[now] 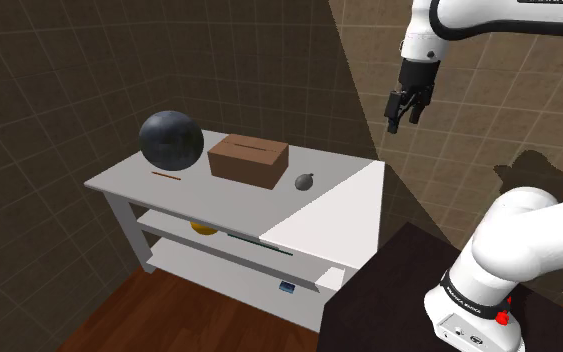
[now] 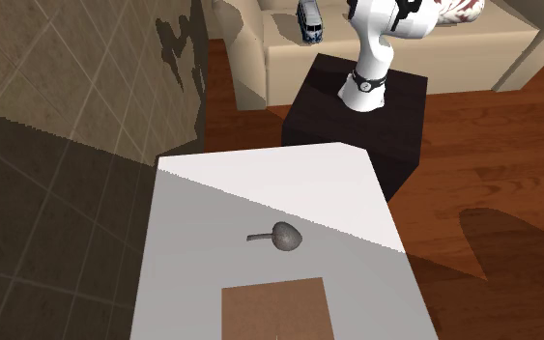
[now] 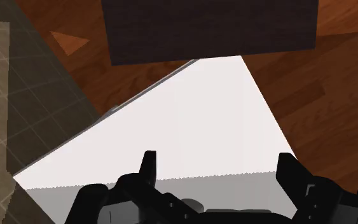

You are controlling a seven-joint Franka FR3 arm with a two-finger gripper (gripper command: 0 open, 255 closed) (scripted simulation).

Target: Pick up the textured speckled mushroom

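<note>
The mushroom (image 1: 304,182) is small, grey and speckled, and lies on its side on the white table (image 1: 349,215), just right of a brown box in the shoulder view. From the second exterior view the mushroom (image 2: 284,237) has its stem pointing to that view's left, near the middle of the table (image 2: 260,179). My black gripper (image 1: 402,121) hangs high above the table's sunlit end, well above and to the right of the mushroom. In the wrist view the gripper (image 3: 219,172) is open, its fingers (image 3: 147,167) apart with nothing between them, over the bright tabletop (image 3: 190,121).
A brown cardboard box (image 1: 249,160), a dark globe (image 1: 171,140) and a thin brown stick (image 1: 166,175) share the tabletop. A yellow object (image 1: 202,228) lies on the upper shelf. The dark stand (image 2: 357,106) is beside the table's end, with a beige sofa (image 2: 289,53) behind it.
</note>
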